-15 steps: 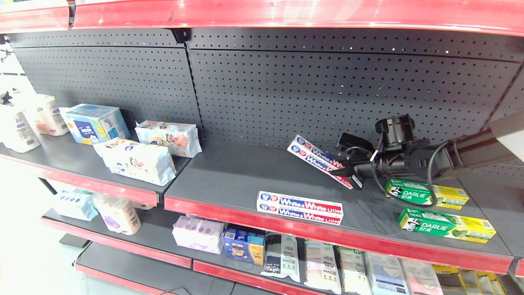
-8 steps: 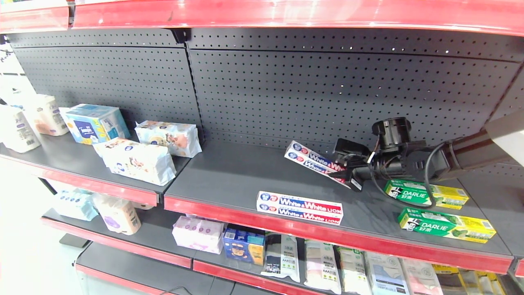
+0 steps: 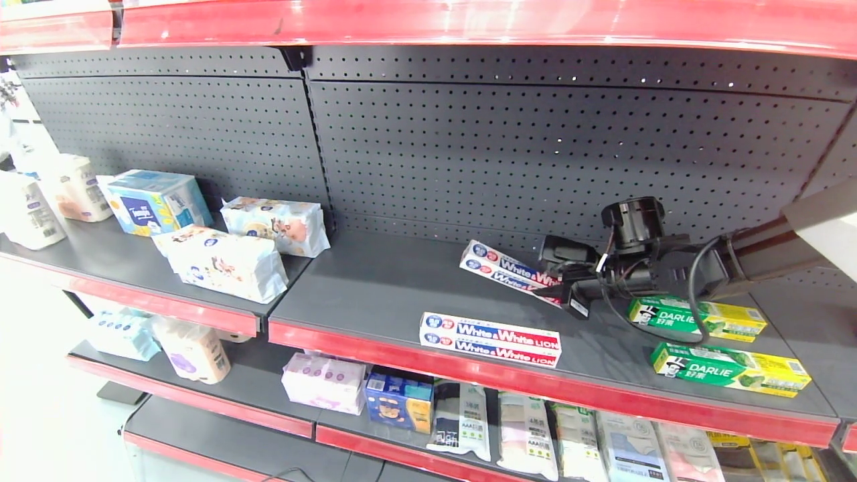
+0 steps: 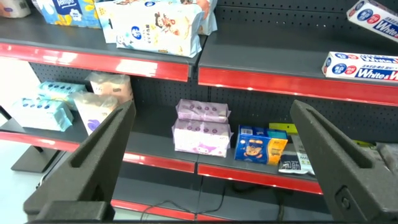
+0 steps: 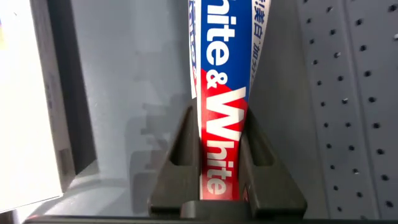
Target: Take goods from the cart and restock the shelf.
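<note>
Left gripper (image 4: pixel 211 109): jaws spread wide, nothing between them. It hangs low in front of the racks, facing the lower tier. There, two stacked purple packs (image 4: pixel 202 127) sit with a blue carton (image 4: pixel 252 143) at their 3 o'clock.

Head view, 12 o'clock = back panel, read from the left end of the shelf (image 3: pixel 402 281):
- White wrapped packs (image 3: pixel 73 187) at the far left end.
- Blue tissue pack (image 3: pixel 157 201) at their 3 o'clock.
- Printed tissue pack (image 3: pixel 224 262) near the front edge. Second printed tissue pack (image 3: pixel 276 225) at its 1 o'clock, close to the pegboard back panel (image 3: pixel 535 147).
- Held toothpaste box (image 3: pixel 502 266): red, white and blue, slanted across the rear of the middle bay, free end pointing to 10 o'clock. Back panel near at its 12 o'clock. Contact with the deck: cannot tell.
- Right gripper (image 3: pixel 557 286): clamped on that box's 4 o'clock end. In the right wrist view the box (image 5: pixel 221 56) stands on edge between the fingers (image 5: pixel 183 146), both pressed to its sides.
- Front toothpaste box (image 3: pixel 491 339), same print, at 6 o'clock of the held one, apart from it, along the red front edge (image 3: pixel 602 398).
- Rear green box (image 3: pixel 696 316) at 4 o'clock of the right gripper, just beside the wrist; the arm's cable crosses its left part in this view.
- Front green box (image 3: pixel 731 367) at 5 o'clock of the rear one, near the front edge.
</note>
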